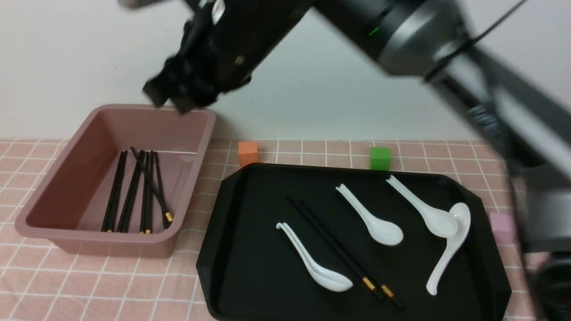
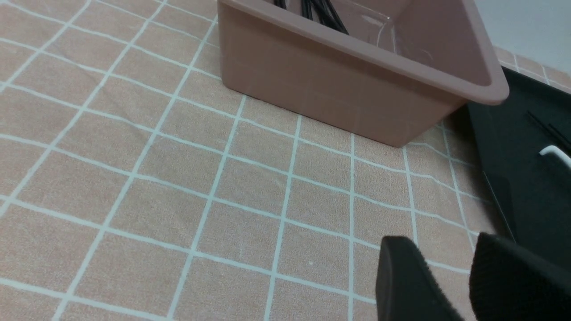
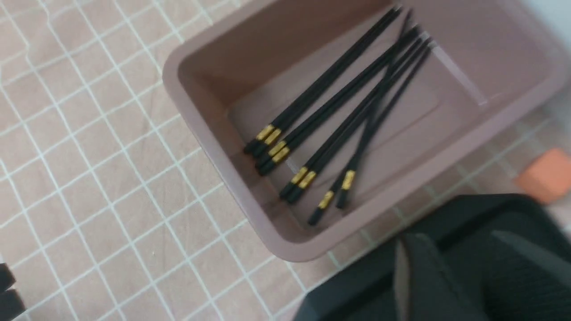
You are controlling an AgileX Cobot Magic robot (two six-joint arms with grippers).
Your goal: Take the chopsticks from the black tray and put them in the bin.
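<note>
A deep pink plastic bin (image 2: 357, 84) sits on the pink checked table (image 2: 156, 178), black chopsticks (image 2: 312, 9) inside. Two black fingers (image 2: 410, 281) are apart.

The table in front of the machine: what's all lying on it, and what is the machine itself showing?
chopsticks in the bin: eight, black with gold bands, on the bin's floor
chopsticks on the tray: two, black, side by side between spoons
spoons: four, white; two overlapping
bin: one, dusty pink, left of tray
black tray: one, right of bin
blocks: orange, green, pale pink, beside tray
tablecloth: pink, white grid
right pincer: black, open, empty, above bin's far edge
left pincer: black, open, low over cloth
</note>
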